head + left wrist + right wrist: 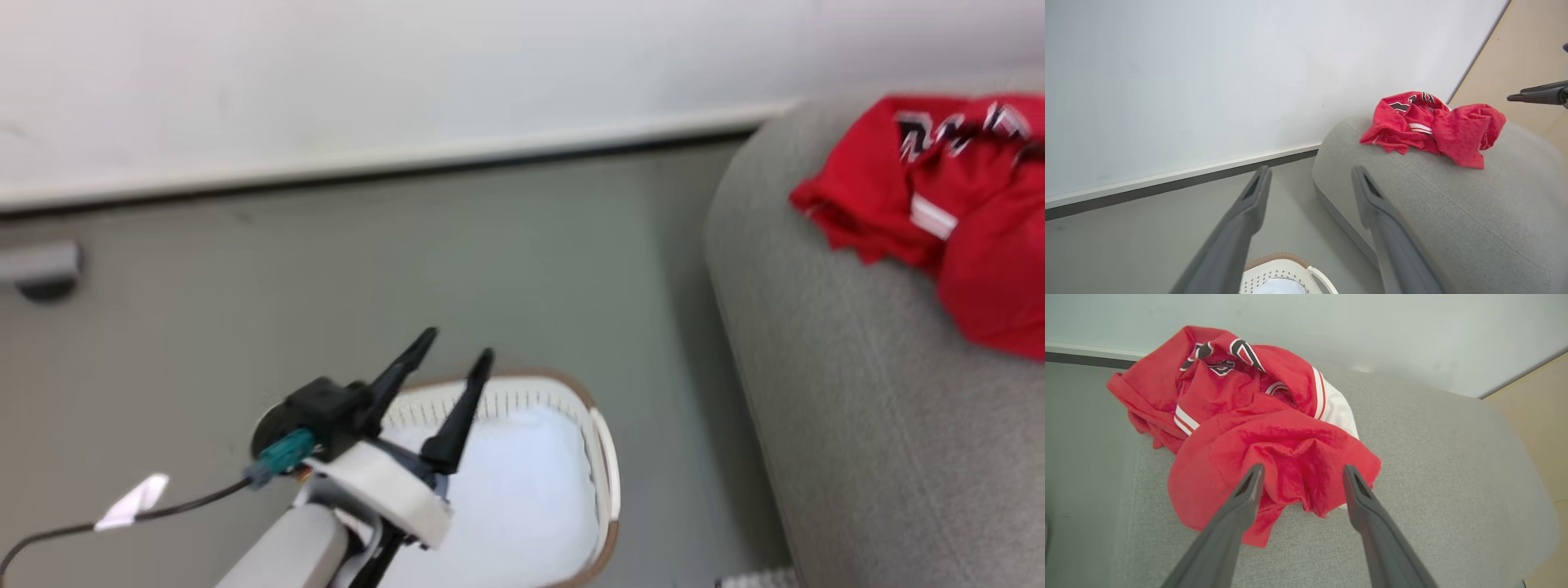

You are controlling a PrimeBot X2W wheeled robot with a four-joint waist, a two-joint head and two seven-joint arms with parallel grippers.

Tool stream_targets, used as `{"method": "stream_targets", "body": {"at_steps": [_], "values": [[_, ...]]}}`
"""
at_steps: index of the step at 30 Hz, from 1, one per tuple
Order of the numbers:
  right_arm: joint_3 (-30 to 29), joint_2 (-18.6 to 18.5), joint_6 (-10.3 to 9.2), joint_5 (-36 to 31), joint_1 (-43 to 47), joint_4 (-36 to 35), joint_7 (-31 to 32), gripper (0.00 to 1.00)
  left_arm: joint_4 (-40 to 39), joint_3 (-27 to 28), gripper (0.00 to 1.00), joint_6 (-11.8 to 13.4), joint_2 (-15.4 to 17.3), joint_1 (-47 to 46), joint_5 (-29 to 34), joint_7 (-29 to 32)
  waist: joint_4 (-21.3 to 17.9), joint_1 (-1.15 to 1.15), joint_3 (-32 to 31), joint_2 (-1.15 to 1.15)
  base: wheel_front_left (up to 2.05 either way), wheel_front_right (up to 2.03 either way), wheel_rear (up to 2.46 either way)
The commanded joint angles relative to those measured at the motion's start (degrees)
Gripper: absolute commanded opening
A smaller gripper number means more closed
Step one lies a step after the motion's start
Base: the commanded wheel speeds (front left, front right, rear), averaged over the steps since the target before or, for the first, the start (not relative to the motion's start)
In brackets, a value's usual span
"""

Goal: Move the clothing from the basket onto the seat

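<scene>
The red clothing lies crumpled on the light grey seat at the right; I see it too as clothing and clothing, with white stripes and black-and-white lettering. The white basket stands on the floor left of the seat, with white clothing inside. My left gripper hangs open above the basket, nothing between its fingers. My right gripper is open above the seat, short of the clothing, holding nothing. Its fingertips reach in to the right of the clothing in the left wrist view.
A white wall with a pale skirting board runs behind the grey floor. A grey fitting sticks out at the far left. A black cable trails from my left wrist. A tan panel stands beyond the seat.
</scene>
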Motion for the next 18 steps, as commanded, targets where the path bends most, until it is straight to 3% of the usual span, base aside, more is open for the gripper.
{"method": "stream_targets", "body": {"at_steps": [1,9,13,18], "values": [[1.1,-1.1,-0.13,1.1,1.6,-1.7,0.2,1.0,0.0,0.9,1.0,0.3,0.2,1.7,-0.3,0.0,1.1,0.01,-7.5,0.0,0.0,0.0,0.0],[4.0,-4.0,-0.13,7.8,7.4,-16.4,-4.5,1.0,-2.2,10.5,1.0,2.9,1.5,8.2,-1.1,0.0,3.9,0.01,-14.6,0.0,0.0,0.0,0.0],[1.9,-2.2,-0.13,10.6,12.5,-22.9,-9.3,1.0,-3.3,14.5,1.0,4.1,1.5,11.0,-0.1,0.0,5.6,0.01,-15.8,0.0,0.0,0.0,0.0],[-2.1,0.1,-0.13,8.9,20.2,-28.9,-15.0,1.0,-4.0,19.5,1.0,5.4,0.8,14.1,1.3,0.0,7.0,0.01,-16.7,0.0,0.0,0.0,0.0]]}}
